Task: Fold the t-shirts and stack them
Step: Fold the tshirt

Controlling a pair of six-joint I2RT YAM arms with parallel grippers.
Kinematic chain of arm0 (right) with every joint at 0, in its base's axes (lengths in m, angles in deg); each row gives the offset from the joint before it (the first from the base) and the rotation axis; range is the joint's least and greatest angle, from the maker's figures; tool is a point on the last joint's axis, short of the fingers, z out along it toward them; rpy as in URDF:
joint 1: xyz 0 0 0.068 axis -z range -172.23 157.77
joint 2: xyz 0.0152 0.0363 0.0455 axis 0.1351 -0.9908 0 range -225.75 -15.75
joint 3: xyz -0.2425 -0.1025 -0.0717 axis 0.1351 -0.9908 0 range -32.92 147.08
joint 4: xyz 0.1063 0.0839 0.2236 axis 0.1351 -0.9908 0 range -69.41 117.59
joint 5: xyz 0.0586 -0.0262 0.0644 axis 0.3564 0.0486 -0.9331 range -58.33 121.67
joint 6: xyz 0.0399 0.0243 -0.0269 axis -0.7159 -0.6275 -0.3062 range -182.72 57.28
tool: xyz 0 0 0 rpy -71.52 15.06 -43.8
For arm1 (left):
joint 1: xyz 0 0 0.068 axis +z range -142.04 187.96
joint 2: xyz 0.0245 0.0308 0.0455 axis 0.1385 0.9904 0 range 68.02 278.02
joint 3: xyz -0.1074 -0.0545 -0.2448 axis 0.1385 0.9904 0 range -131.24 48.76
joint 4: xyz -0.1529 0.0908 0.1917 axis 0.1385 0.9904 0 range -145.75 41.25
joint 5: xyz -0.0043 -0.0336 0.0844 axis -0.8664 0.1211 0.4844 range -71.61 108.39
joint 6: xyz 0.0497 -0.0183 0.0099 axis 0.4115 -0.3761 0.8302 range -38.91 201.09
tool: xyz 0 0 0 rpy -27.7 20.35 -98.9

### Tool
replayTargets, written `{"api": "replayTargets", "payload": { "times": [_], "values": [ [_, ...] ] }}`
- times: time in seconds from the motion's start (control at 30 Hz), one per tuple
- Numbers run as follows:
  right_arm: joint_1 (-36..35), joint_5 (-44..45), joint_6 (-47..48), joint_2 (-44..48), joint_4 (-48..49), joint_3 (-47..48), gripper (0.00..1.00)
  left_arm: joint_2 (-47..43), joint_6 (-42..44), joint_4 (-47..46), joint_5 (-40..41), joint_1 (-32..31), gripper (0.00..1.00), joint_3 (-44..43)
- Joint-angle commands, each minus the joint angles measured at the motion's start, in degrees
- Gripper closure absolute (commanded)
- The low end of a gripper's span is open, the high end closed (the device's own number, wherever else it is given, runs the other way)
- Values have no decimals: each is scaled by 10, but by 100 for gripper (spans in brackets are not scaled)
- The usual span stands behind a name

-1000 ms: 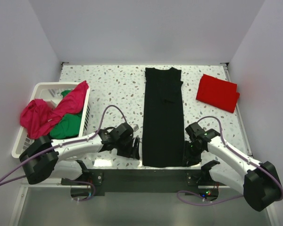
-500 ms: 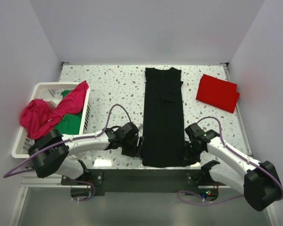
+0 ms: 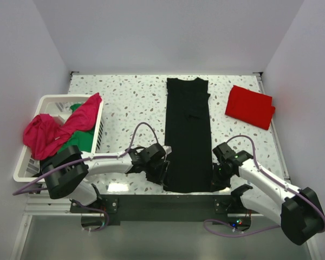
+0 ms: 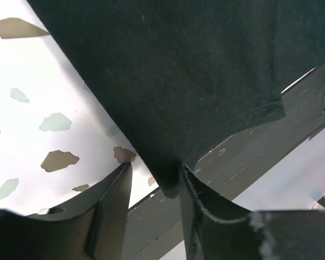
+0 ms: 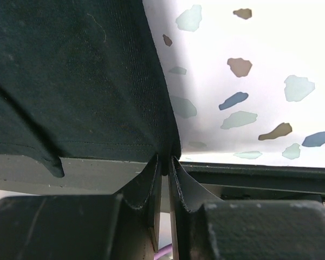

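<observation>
The black t-shirt (image 3: 187, 130) lies flat on the table (image 3: 124, 103), folded into a long narrow strip. The left gripper (image 4: 154, 168) is at its near left corner, jaws partly apart, with the hem corner between them. The right gripper (image 5: 164, 158) is at its near right corner, jaws narrow, pinching the hem. A folded red t-shirt (image 3: 250, 106) lies to its right. To its left, a basket (image 3: 46, 102) holds a pink t-shirt (image 3: 49, 132) and a green t-shirt (image 3: 78, 143).

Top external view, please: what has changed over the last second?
The left gripper slid right to the near left corner of the black t-shirt; that corner now sits between its open jaws, not yet gripped. The right gripper closed on the near right corner. The red t-shirt and basket have not moved.
</observation>
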Motion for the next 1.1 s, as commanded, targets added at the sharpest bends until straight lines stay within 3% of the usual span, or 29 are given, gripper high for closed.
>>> {"api": "replayTargets", "payload": {
  "times": [0.0, 0.13, 0.4, 0.7, 0.87, 1.07],
  "values": [
    [-3, -1, -12, 13, -9, -8, 89, 6, -8, 17, -2, -8, 57, -26],
    [-3, -2, -14, 18, -11, -8, 89, 5, -11, 23, -3, -13, 67, -24],
    [-3, -1, -17, 13, -6, -5, 89, 12, -11, 36, -4, -18, 76, -31],
    [-4, -3, -19, 8, -2, -2, 90, 23, -5, 22, -25, -21, 79, -31],
    [-4, -3, -18, 3, -5, 3, 93, 12, -7, 17, -26, -21, 100, -27],
    [-4, 5, -18, 19, -47, 41, 100, -25, -13, 39, 3, -21, 100, -39]
  ]
}}
